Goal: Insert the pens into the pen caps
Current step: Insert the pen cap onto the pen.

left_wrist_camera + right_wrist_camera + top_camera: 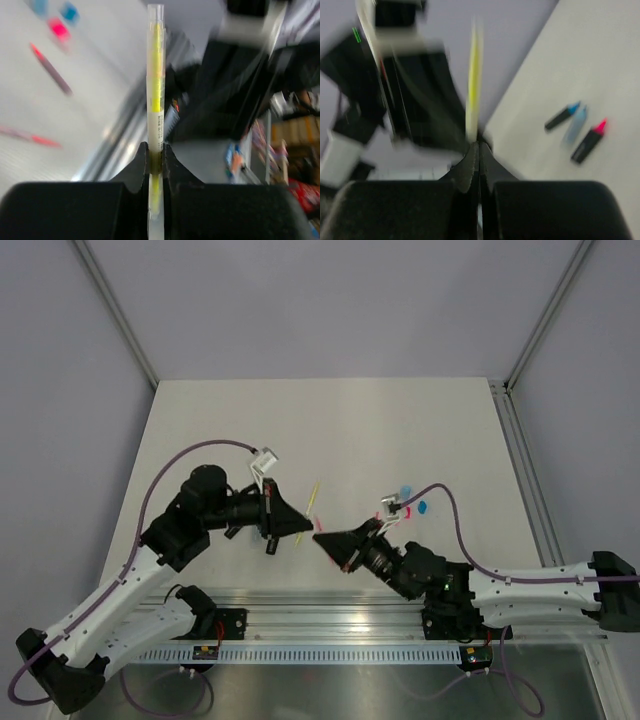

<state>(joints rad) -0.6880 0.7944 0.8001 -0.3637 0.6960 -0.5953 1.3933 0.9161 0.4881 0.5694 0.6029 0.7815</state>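
Note:
My left gripper is shut on a thin yellow pen that lies crosswise in its fingertips, sticking out on both sides. My right gripper faces it tip to tip with its jaws shut. The blurred yellow pen runs on past those tips; I cannot tell whether it touches them. On the table lie a pink pen cap, a blue cap and a light-blue cap. A purplish-red pen and a red-pink pen also lie there.
Three short markers lie together on the table in the right wrist view: a black one with a blue tip, a pale-blue one and a black one with a pink tip. The metal rail with the arm bases runs along the near edge.

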